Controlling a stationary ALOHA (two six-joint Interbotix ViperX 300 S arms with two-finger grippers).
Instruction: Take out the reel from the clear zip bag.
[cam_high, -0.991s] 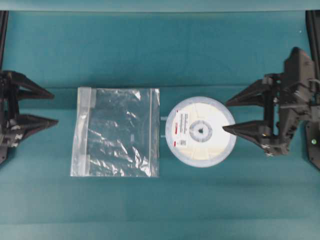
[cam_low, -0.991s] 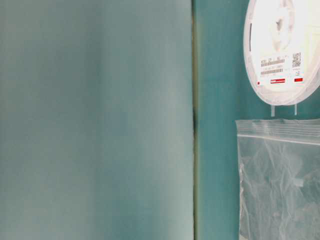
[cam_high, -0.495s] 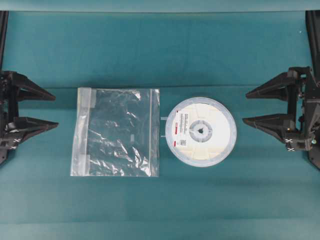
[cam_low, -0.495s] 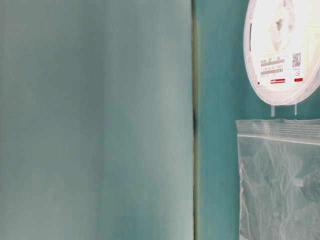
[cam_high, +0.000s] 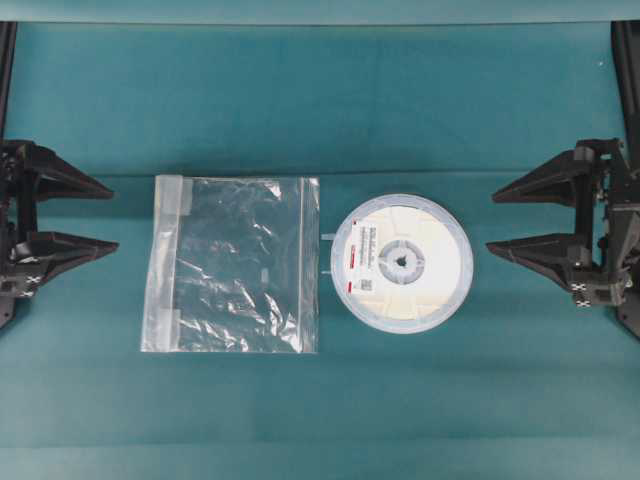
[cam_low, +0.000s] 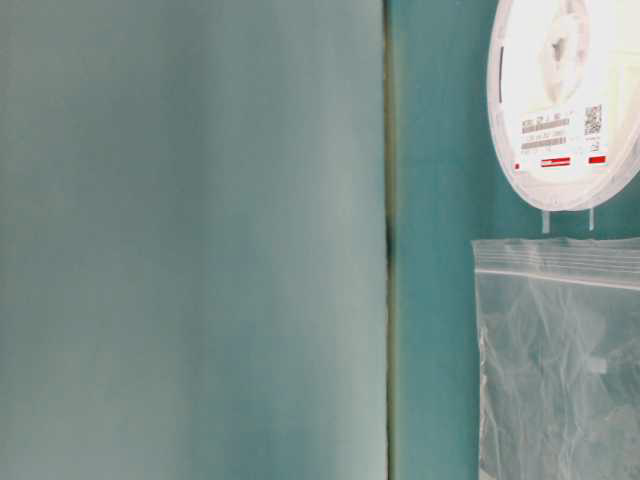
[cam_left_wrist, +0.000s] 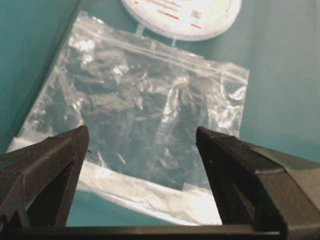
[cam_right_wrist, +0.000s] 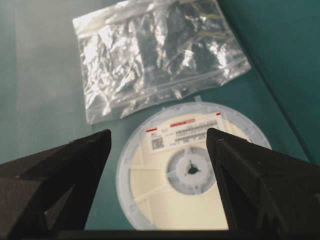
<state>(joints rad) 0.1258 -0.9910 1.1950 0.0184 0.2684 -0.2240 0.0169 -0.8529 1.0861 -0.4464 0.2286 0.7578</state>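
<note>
The reel (cam_high: 401, 264) lies flat on the teal table (cam_high: 320, 100), label side up, completely outside the clear zip bag (cam_high: 232, 264) — the two sit side by side, the bag on the left and the reel just right of it, with a narrow gap between the bag's zip strip and the reel's rim. The bag is flat and crinkled with nothing in it, its zip edge facing the reel. My left tool (cam_high: 110, 215) hangs at the left edge of the table, spread wide and gripping nothing, pointing toward the bag's sealed side but apart from it. My right tool (cam_high: 492, 222) is released too — its tips point at the reel from the right, clear of the rim.
</note>
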